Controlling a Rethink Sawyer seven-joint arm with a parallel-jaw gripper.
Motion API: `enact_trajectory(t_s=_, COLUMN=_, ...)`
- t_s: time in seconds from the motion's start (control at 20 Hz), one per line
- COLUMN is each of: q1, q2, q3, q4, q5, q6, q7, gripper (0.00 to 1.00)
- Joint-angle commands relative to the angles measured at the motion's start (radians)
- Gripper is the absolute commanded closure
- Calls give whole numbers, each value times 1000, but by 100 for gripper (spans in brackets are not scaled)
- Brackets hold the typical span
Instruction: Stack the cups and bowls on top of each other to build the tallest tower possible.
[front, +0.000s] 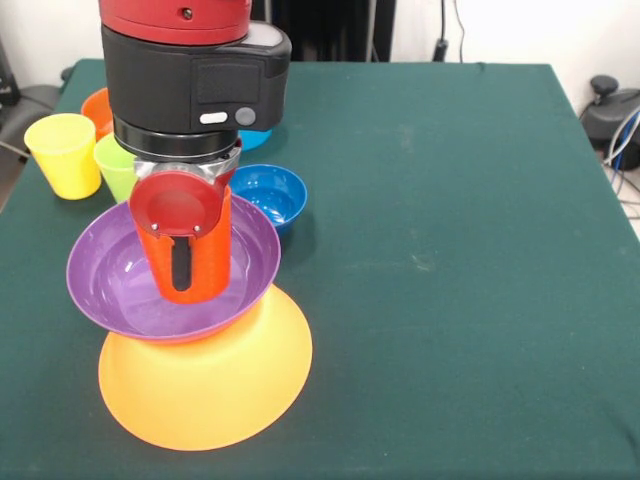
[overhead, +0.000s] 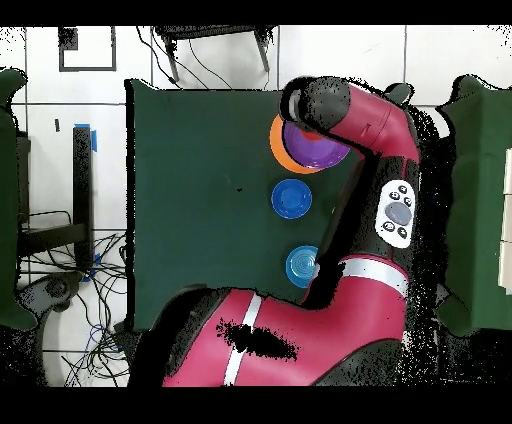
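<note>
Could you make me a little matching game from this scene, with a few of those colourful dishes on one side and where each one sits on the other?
Things:
1. orange-red cup
2. purple bowl
3. yellow-orange bowl
4. yellow cup

Places:
A. upside down on the green table, at the bottom of the pile
B. standing alone near the table's edge, beside the lime green cup
C. inside the purple bowl, under the gripper
D. resting on the overturned yellow-orange bowl

Pairs: 1-C, 2-D, 3-A, 4-B
</note>
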Motion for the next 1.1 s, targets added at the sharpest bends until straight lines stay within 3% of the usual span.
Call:
enact_trajectory(t_s=0.05, q1=-32, q2=28, q3=129, q4=127, q5=-35, q6=-8, q7=-106, gripper=100)
enact_trajectory(t_s=0.8, q1=-35, q2=32, q3=139, q4=132, q5=-47, q6=-41, q7=-104, gripper=100)
enact_trajectory(t_s=0.85, q1=-38, q2=31, q3=145, q4=134, q5=-46, q6=-38, q7=-108, gripper=0)
enact_trajectory(t_s=1.1, q1=-42, q2=28, q3=153, q4=138, q5=-50, q6=-49, q7=-120, gripper=0)
